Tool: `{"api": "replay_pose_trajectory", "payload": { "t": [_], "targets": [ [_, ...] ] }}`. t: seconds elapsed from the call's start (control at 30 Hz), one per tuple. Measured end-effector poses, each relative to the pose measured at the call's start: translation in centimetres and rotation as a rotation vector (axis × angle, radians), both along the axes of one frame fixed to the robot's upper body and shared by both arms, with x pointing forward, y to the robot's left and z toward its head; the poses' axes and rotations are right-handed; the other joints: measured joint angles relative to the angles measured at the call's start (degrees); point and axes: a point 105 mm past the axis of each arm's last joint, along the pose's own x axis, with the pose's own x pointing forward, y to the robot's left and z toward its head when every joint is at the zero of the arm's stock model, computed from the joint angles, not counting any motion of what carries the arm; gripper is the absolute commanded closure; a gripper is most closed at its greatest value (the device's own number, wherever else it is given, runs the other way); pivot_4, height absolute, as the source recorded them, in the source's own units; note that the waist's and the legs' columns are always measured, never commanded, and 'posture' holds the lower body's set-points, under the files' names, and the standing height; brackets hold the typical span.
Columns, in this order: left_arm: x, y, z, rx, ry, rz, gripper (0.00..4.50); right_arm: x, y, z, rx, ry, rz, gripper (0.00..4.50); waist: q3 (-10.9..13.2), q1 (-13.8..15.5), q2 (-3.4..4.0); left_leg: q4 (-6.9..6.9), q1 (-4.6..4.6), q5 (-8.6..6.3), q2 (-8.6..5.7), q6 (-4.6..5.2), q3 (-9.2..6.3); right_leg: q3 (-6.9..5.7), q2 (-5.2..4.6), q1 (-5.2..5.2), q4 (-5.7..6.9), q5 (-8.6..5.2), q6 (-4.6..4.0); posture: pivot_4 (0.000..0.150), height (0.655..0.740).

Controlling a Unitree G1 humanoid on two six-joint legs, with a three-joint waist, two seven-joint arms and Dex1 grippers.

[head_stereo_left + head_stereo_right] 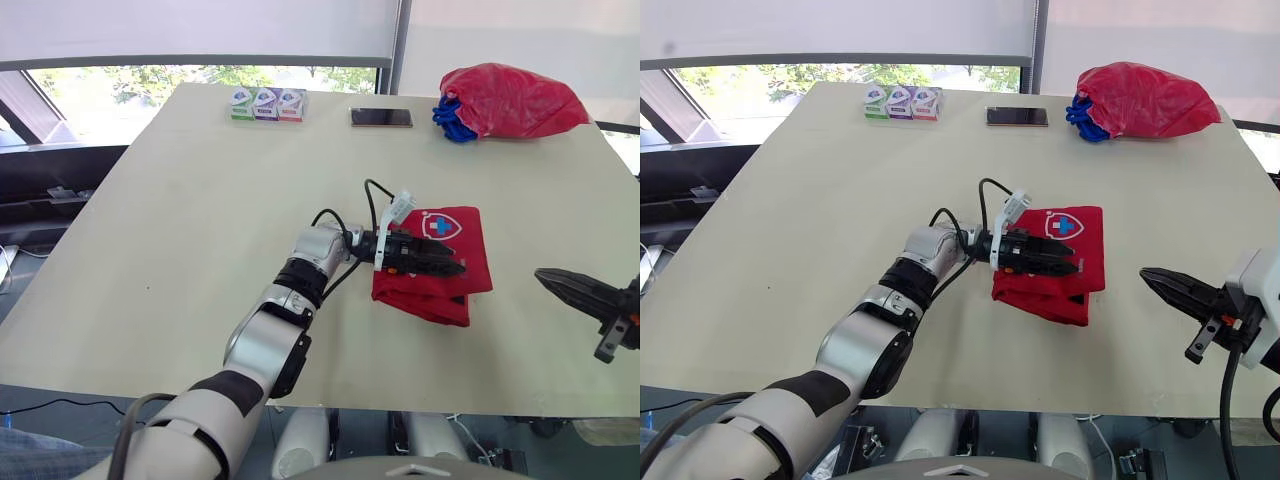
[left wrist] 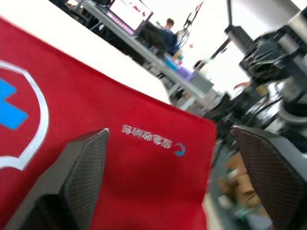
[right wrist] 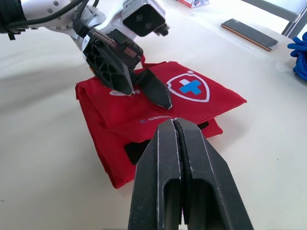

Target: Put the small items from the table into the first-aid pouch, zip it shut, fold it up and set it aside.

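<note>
folded first-aid pouch [image 1: 470, 250] lies mid-tabletop [image 1: 200, 220], toward your right. step in hand, judged: pressing the fold flat. your left pincer [image 1: 450, 266] rests on it, spread wide; your right pincer [image 1: 546, 277], pinched closed, hovers nearby. next: grip the pouch, set it aside. count: one pouch, three small boxes [image 1: 266, 104], one phone [image 1: 381, 117], one red bag [image 1: 510, 100].

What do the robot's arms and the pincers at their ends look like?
The left arm is built of rounded silver-grey segments with black joint rings. Black cables loop at its wrist beside a white camera bracket. The left gripper and right gripper each have two black, tapering fingers.
</note>
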Motion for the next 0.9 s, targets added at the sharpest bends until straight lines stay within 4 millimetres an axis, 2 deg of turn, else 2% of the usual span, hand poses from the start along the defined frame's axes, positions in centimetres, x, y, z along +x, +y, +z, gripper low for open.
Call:
{"api": "replay_pose_trajectory", "payload": {
  "t": [0.17, 0.2, 0.23, 0.33, 0.57, 0.6, 0.9],
  "targets": [
    [-0.1, -0.5, -1.5, 0.11, -0.286, -0.035, 3.78, -0.2, -0.3, -0.2, 0.009, 0.004, -0.009, 4.5, 0.0, 0.0, 0.01, -0.1, -0.08, -0.01, -0.01, 0.0, -0.02, 0.04, 0.01, -0.05, -0.09, 0.02, 0.04, 0.15, 0.74],
    [-0.2, -0.7, -1.6, 0.132, -0.363, -0.054, 4.42, -0.3, -0.5, -0.2, 0.012, 0.003, -0.015, 4.5, 0.0, 0.1, 0.01, -0.1, -0.1, -0.01, -0.01, 0.01, -0.03, 0.04, 0.0, -0.06, -0.1, 0.02, 0.04, 0.15, 0.74],
    [-0.2, -0.8, -1.6, 0.134, -0.38, -0.058, 4.48, -0.3, -0.5, -0.2, 0.014, 0.004, -0.017, 4.5, 0.0, 0.1, 0.01, -0.1, -0.1, -0.01, -0.01, 0.01, -0.03, 0.04, 0.0, -0.06, -0.11, 0.02, 0.03, 0.15, 0.74],
    [-0.4, -1.2, -1.8, 0.155, -0.482, -0.086, 4.5, -0.6, -0.9, -0.6, 0.048, 0.039, -0.025, 3.65, 0.0, 0.2, 0.0, -0.08, -0.1, -0.01, -0.02, 0.02, -0.03, 0.03, -0.03, -0.05, -0.11, -0.01, 0.0, 0.15, 0.74],
    [-0.5, -2.3, -2.0, 0.192, -0.581, -0.131, 4.5, -1.3, -2.6, -1.5, 0.1, 0.084, -0.076, 0.36, 0.0, 0.3, 0.0, -0.06, -0.1, -0.02, -0.04, 0.03, -0.03, -0.04, -0.01, -0.05, -0.1, -0.01, 0.02, 0.15, 0.74],
    [-0.5, -2.5, -2.0, 0.201, -0.6, -0.142, 4.5, -1.5, -2.7, -1.8, 0.111, 0.092, -0.08, 0.07, 0.0, 0.3, 0.01, -0.06, -0.1, -0.02, -0.04, 0.04, -0.03, -0.04, 0.0, -0.05, -0.11, -0.01, 0.02, 0.15, 0.74],
    [-1.1, -4.5, -1.9, 0.244, -0.644, -0.223, 4.5, -2.3, -4.0, -3.0, 0.109, 0.113, -0.124, 0.07, 0.0, 0.1, 0.02, -0.08, -0.14, -0.03, -0.05, 0.05, -0.05, -0.05, 0.04, -0.09, -0.11, -0.09, 0.16, 0.15, 0.74]
  ]
}}
